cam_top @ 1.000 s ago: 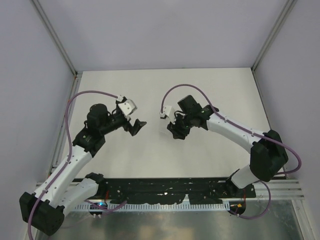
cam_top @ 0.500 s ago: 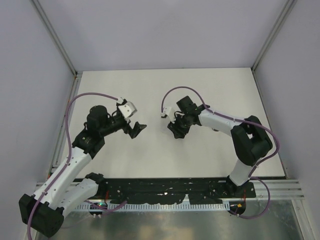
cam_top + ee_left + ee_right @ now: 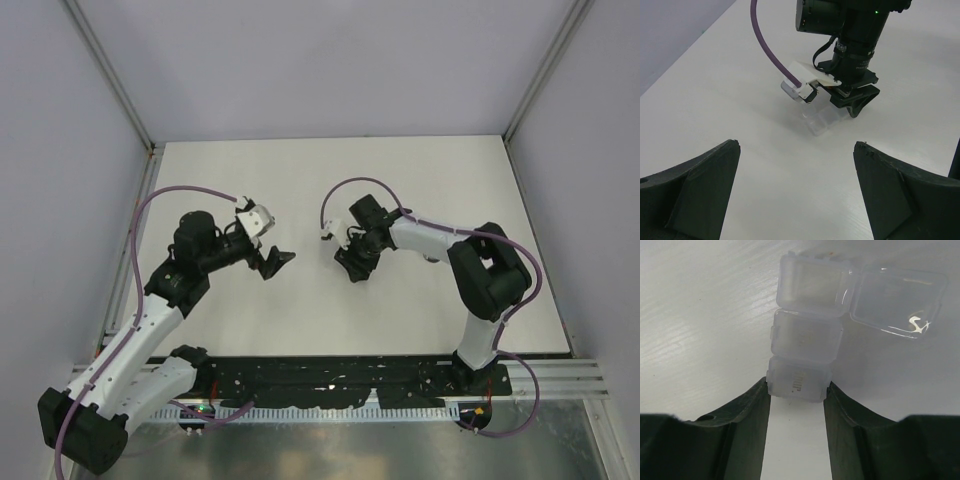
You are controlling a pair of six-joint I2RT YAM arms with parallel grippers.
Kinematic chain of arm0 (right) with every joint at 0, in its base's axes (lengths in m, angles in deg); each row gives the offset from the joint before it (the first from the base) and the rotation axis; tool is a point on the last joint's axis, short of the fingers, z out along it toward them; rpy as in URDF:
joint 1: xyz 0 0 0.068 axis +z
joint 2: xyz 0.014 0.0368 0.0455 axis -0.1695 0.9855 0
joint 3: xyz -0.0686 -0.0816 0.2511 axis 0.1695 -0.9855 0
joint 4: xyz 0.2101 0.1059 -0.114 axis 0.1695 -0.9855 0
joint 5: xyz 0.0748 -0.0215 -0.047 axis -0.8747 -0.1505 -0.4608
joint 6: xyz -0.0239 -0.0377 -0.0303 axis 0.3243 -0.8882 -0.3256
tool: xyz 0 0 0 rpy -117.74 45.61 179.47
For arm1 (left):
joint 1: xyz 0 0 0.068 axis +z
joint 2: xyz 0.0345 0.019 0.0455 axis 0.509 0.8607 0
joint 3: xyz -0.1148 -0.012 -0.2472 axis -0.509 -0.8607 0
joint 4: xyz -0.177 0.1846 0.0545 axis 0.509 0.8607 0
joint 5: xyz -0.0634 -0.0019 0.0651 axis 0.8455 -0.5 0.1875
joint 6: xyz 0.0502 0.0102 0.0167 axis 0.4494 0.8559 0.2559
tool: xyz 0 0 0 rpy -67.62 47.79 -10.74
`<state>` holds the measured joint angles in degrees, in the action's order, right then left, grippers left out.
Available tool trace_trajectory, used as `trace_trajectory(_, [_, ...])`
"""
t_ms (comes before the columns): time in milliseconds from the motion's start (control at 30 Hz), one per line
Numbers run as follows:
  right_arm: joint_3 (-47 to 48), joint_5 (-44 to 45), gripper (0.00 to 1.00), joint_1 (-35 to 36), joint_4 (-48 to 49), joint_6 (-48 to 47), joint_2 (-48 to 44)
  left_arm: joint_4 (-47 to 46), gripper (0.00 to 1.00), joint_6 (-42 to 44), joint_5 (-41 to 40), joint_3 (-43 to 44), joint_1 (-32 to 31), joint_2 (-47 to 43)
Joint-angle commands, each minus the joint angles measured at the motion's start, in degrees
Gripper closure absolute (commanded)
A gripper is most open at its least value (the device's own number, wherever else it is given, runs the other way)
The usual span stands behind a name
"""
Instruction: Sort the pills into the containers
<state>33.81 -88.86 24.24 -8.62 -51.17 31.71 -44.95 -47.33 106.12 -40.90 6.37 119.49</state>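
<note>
Left gripper (image 3: 276,260) hangs well above the white table (image 3: 400,170) with its jaws spread as wide as they go, holding nothing and touching nothing. It has barely shifted over the last second, and it faces the other arm across a bare strip of table.

Right gripper (image 3: 796,390) is clamped on the near end of a clear pill box (image 3: 807,335), a strip of three small compartments lying flat on the table. Both fingers press its sides. The far compartment's lid (image 3: 897,300) is flipped open to the right.

Over the last second the right arm's elbow (image 3: 488,280) has swung inward from the table's right edge, while its gripper has come down with the box. This looks like a set-down: the box has been lowered to the table, one cell open to receive pills. No pills can be clearly made out in any view.
</note>
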Motion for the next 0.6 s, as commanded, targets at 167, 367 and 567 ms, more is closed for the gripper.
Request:
trace_trajectory(167, [2.6,1.2,0.41,-0.1,-2.8,0.5,-0.4,-0.9,0.0,-0.7,2.1,-0.2,0.3,-1.2])
trace_trajectory(367, [3.6,1.0,0.22,-0.2,-6.2,0.7,-5.1,-1.2,0.0,-0.7,1.9,-0.6,0.3,-1.2])
trace_trajectory(567, [3.0,5.4,0.18,-0.2,-9.0,2.2,-14.8,-0.9,0.0,-0.6,0.7,-0.4,0.3,-1.4])
